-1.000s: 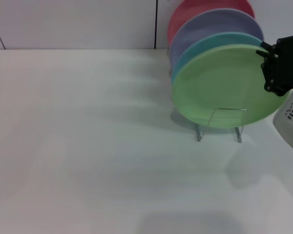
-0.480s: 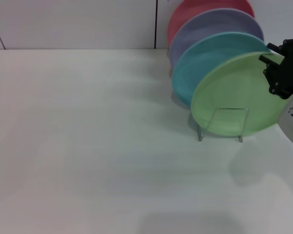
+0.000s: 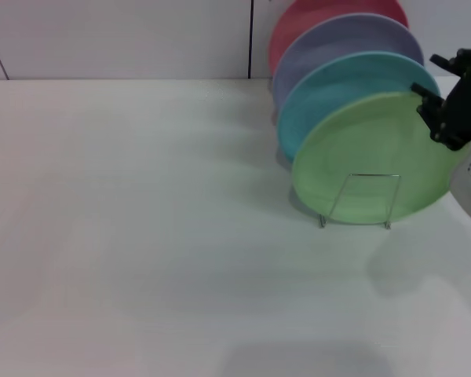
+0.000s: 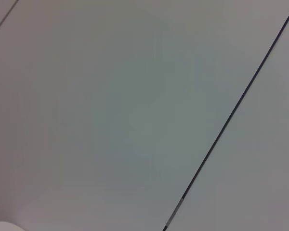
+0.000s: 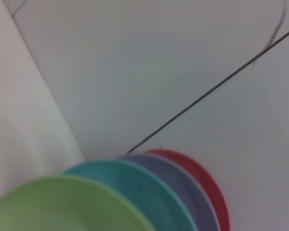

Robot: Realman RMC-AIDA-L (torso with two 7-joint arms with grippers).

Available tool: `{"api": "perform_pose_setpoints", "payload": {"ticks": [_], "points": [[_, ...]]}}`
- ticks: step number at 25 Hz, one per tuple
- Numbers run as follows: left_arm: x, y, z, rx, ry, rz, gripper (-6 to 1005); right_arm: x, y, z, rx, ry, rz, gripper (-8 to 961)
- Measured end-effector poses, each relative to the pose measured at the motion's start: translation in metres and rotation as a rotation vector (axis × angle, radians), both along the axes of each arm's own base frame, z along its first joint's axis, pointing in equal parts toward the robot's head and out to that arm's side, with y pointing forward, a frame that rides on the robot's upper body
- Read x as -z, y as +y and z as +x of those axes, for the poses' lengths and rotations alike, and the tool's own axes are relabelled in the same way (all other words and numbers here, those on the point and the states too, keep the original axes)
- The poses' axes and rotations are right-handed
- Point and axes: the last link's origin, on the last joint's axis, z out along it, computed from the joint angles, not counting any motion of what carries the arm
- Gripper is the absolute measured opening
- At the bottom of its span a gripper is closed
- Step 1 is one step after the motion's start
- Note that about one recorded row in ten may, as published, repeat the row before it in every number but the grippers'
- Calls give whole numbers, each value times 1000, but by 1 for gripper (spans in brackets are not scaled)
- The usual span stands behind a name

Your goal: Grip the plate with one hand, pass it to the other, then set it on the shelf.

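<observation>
Right black gripper (image 3: 438, 110) on its white banded arm sits at the upper right rim of the round light-green plastic plate (image 3: 370, 161); whether it grips the rim I cannot tell. That plate stands upright at the front of the silver wire rack (image 3: 364, 200), ahead of turquoise (image 3: 341, 82), lavender (image 3: 337, 43) and red (image 3: 298, 20) plates on the white table (image 3: 141, 236). No writing is readable.

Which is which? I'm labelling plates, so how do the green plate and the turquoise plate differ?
The green plate is frontmost in the rack, its face fully visible; the turquoise plate stands right behind it, mostly covered. The right gripper is at the green plate's edge, not the turquoise one's. Both are round, look alike in size, and lean the same way.
</observation>
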Motion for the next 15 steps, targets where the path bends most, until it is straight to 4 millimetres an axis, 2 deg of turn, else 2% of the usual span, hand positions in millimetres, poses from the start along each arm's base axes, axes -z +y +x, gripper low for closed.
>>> {"api": "perform_pose_setpoints", "payload": {"ticks": [9,11,12,15], "points": [[-1,1,0,0,2,2,489,-3,2,-22,-54,117,-17,306],[-1,1,0,0,3,2,489,-12,7,-27,-61,247,-8,306],[-2,1,0,1,4,3,489,-12,7,-27,-61,247,-8,306],[-2,1,0,2,5,4,489,-30,13,-24,-57,440,34,306]]}}
